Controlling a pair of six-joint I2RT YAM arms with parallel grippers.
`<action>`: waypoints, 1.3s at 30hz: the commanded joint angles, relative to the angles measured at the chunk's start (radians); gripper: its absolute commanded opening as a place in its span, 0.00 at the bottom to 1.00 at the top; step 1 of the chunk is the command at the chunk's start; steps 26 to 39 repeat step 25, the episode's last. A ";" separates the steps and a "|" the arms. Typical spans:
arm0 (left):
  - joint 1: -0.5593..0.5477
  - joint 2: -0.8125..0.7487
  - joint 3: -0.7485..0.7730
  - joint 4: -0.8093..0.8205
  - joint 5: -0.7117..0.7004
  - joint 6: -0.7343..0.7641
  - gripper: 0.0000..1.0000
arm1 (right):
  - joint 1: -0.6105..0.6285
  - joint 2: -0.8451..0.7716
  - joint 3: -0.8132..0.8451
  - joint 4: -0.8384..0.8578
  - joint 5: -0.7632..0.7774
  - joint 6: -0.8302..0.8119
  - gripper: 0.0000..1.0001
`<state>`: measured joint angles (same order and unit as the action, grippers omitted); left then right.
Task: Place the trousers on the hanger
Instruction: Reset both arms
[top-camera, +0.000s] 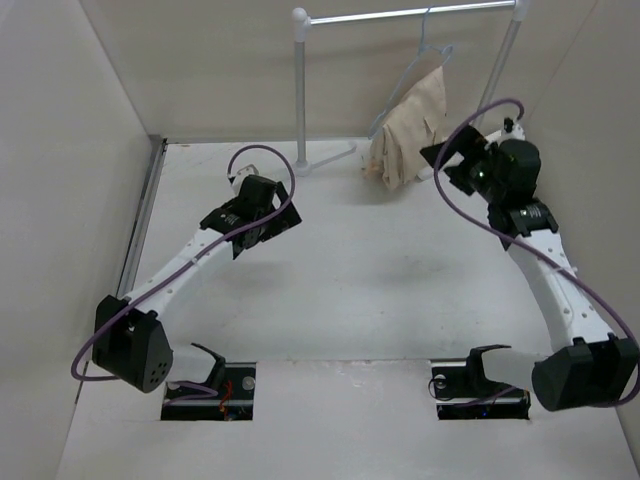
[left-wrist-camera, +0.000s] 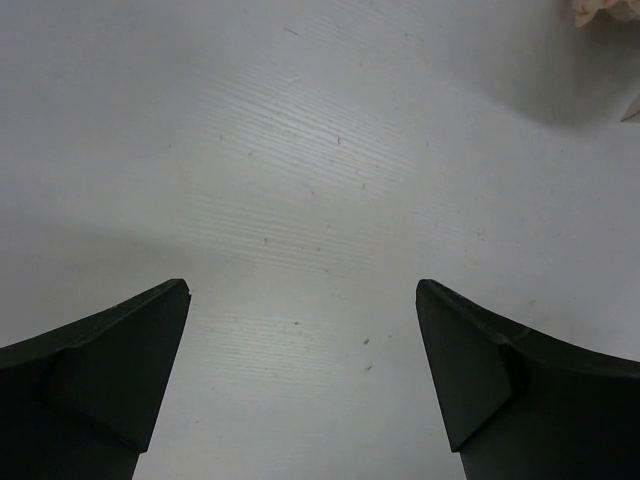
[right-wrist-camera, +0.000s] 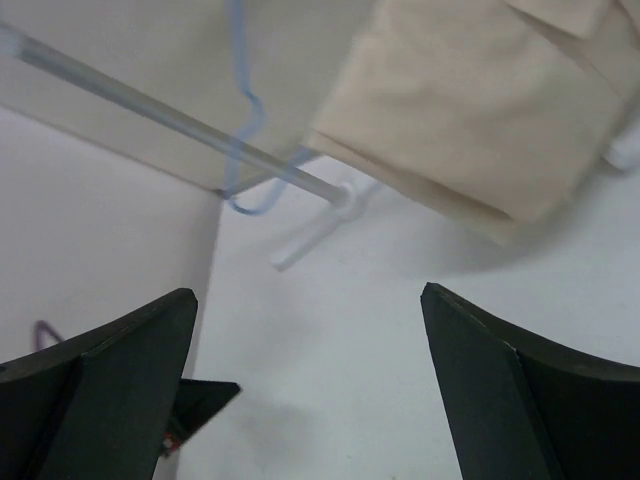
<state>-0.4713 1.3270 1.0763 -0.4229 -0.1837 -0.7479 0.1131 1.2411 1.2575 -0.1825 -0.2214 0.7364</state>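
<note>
Trousers (top-camera: 412, 125) hang on the hanger (right-wrist-camera: 239, 55) near the far right corner of the tabletop (top-camera: 380, 270); both tools open, gripping nothing.
The trousers are soft, creased beige cloth with a stitched seam, bunched under the thin pale-blue wire hanger hooked on a white tube rack (top-camera: 300, 80); whether their lower end touches the tabletop is unclear; the right tool (right-wrist-camera: 308, 292), flat dark fingers spread wide, faces them closely, cloth cut off at the frame's top; the left tool (left-wrist-camera: 300, 290), likewise parted, hangs over matte white tabletop nearer the left edge.
</note>
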 joint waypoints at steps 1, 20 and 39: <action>-0.022 0.018 0.045 -0.017 -0.002 0.041 1.00 | 0.010 -0.061 -0.174 -0.046 0.166 -0.014 1.00; -0.099 0.164 0.126 -0.005 -0.002 0.099 1.00 | 0.012 -0.137 -0.388 -0.321 0.382 -0.002 1.00; -0.108 0.176 0.137 -0.028 -0.010 0.105 1.00 | 0.026 -0.152 -0.357 -0.316 0.383 -0.012 1.00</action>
